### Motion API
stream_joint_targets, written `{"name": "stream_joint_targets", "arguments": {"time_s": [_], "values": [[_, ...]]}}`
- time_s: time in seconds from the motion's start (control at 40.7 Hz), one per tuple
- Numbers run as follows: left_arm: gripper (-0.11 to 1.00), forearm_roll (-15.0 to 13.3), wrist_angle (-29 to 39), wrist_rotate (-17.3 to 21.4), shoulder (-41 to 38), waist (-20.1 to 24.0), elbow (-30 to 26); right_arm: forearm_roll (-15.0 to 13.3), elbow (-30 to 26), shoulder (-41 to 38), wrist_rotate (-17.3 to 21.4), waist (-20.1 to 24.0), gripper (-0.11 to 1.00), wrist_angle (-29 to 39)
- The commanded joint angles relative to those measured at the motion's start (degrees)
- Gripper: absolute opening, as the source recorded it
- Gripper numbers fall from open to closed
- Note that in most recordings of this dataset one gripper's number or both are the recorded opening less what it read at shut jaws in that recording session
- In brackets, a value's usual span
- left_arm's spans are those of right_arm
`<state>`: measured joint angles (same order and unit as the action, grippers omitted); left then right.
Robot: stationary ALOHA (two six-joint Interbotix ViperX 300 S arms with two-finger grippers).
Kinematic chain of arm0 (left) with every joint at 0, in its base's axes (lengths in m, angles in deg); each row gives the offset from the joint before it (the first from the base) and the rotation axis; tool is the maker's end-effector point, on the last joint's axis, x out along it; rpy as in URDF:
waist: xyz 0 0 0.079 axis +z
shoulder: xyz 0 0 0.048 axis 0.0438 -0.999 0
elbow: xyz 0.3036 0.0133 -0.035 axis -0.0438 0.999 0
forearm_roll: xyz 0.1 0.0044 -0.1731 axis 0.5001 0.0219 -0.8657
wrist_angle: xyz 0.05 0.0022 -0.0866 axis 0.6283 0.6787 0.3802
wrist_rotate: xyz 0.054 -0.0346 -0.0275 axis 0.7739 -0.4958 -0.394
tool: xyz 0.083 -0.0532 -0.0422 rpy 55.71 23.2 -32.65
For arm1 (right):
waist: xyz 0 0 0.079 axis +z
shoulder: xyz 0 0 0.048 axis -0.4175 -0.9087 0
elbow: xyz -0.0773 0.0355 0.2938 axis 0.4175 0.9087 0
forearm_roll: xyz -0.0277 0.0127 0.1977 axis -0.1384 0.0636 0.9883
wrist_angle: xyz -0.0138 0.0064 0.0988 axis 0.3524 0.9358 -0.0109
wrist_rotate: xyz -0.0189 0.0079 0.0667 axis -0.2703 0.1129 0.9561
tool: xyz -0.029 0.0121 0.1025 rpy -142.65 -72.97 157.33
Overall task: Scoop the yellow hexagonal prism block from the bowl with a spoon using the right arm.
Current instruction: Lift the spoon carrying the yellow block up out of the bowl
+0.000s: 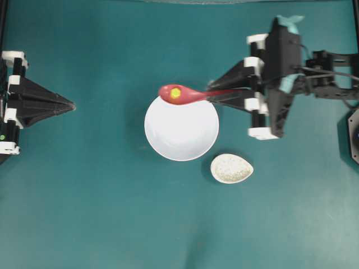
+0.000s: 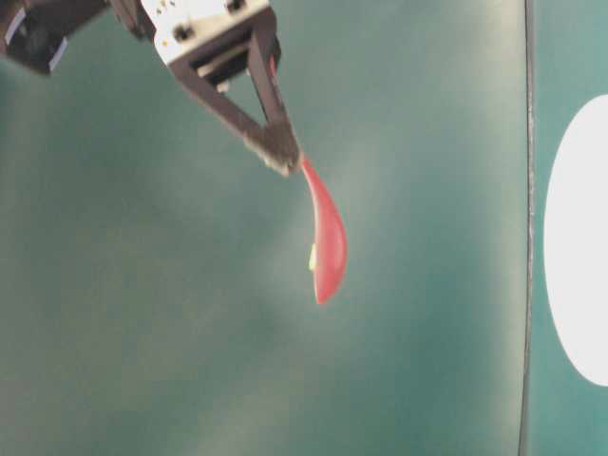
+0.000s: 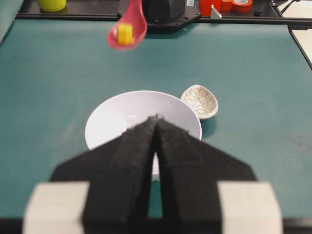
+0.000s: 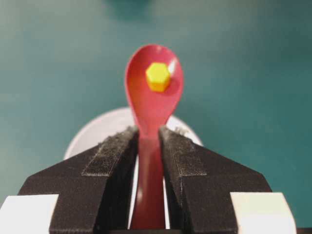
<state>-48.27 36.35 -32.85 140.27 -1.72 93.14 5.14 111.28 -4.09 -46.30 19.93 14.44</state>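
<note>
My right gripper (image 4: 147, 131) is shut on the handle of the red spoon (image 4: 152, 97) and holds it level in the air. The yellow hexagonal prism block (image 4: 158, 76) lies in the spoon's scoop. From overhead, the spoon (image 1: 179, 94) with the block (image 1: 175, 93) hovers over the far rim of the white bowl (image 1: 179, 137), which looks empty. The table-level view shows the spoon (image 2: 328, 242) raised well above the surface. My left gripper (image 1: 73, 105) rests shut at the left, apart from everything, pointing toward the bowl (image 3: 122, 114).
A small speckled egg-shaped dish (image 1: 231, 168) sits just right of the bowl's near side. In the left wrist view a yellow cup (image 3: 52, 4) and orange tape rolls (image 3: 241, 5) stand on the black frame beyond the table's far edge.
</note>
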Motion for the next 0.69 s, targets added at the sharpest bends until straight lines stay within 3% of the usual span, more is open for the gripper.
{"name": "stream_joint_targets", "arguments": {"time_s": [0.0,0.246,0.664], "values": [[0.0,-0.1,0.6,-0.6,-0.4,0.0,-1.4,-0.1,0.6,3.9,-0.1,0.0,0.22,-0.9],[0.0,0.0,1.3,0.3,0.6,0.1,-1.6,-0.1,2.9,9.0,-0.1,0.1,0.22,-0.7],[0.0,0.1,1.7,0.3,2.5,0.1,-1.8,-0.1,3.0,9.1,-0.1,0.1,0.22,-0.5]]}}
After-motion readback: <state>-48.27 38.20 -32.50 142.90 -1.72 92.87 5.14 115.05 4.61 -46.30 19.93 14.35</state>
